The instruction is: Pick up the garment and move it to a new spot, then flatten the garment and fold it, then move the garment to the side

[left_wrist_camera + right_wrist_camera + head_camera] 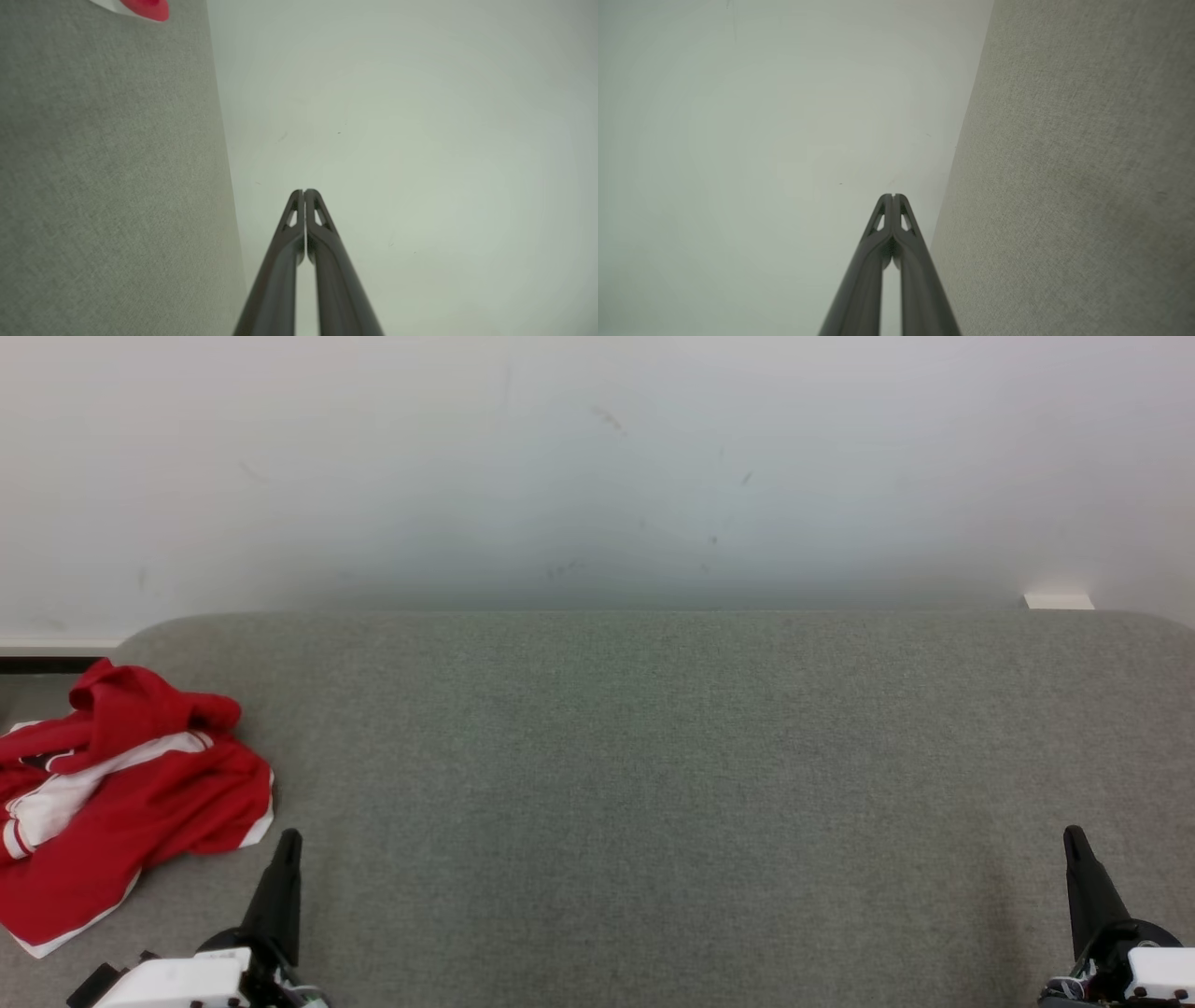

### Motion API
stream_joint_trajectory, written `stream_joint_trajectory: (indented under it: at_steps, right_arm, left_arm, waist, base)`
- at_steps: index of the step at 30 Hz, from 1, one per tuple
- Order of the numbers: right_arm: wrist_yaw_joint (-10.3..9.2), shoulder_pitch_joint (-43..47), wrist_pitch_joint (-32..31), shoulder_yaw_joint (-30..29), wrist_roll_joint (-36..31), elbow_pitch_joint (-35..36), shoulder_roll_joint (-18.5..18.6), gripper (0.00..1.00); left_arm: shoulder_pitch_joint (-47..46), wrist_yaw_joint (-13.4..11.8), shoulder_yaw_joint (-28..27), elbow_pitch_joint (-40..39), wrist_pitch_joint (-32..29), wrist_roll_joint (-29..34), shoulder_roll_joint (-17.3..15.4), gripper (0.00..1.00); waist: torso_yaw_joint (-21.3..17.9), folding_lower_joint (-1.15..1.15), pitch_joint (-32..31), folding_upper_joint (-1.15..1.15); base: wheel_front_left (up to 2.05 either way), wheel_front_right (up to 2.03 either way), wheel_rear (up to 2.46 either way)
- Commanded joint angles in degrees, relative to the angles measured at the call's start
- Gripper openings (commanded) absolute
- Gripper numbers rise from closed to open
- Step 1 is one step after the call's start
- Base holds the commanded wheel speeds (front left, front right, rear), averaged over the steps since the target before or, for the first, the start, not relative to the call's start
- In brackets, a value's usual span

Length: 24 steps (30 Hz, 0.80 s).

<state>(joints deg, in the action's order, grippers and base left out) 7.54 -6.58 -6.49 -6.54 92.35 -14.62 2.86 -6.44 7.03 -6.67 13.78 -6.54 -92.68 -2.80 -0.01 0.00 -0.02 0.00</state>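
A red garment with white trim (pixel 121 793) lies crumpled at the left edge of the grey felt table (pixel 653 784). A red and white corner of the garment (pixel 147 8) peeks in at the top of the left wrist view. My left gripper (pixel 289 845) stands shut at the lower left, just right of the garment and not touching it; its fingertips (pixel 303 192) press together with nothing between them. My right gripper (pixel 1074 840) is shut at the lower right, far from the garment, its fingertips (pixel 893 197) closed on nothing.
A pale wall (pixel 597 467) rises behind the table's far edge. A small white block (pixel 1058 601) sits at the far right corner. The table's left edge drops off beside the garment, with a dark strip (pixel 47 665) beyond.
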Motion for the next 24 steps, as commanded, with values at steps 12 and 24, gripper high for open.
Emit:
stream_joint_trajectory:
  at_steps: [12,24]
  right_arm:
    - [-0.14,-0.7,-0.1,-0.2,-0.2,0.0,0.1,0.0]
    - [-0.14,-0.7,-0.1,-0.2,-0.2,0.0,0.1,0.0]
  left_arm:
    - [-0.4,0.0,-0.1,0.0,-0.2,1.0,-0.1,0.0]
    - [-0.4,0.0,-0.1,0.0,-0.2,1.0,-0.1,0.0]
  waist:
    - [0.0,0.0,0.0,0.0]
    - [0.0,0.0,0.0,0.0]
  base:
    - [0.0,0.0,0.0]
    - [0.0,0.0,0.0]
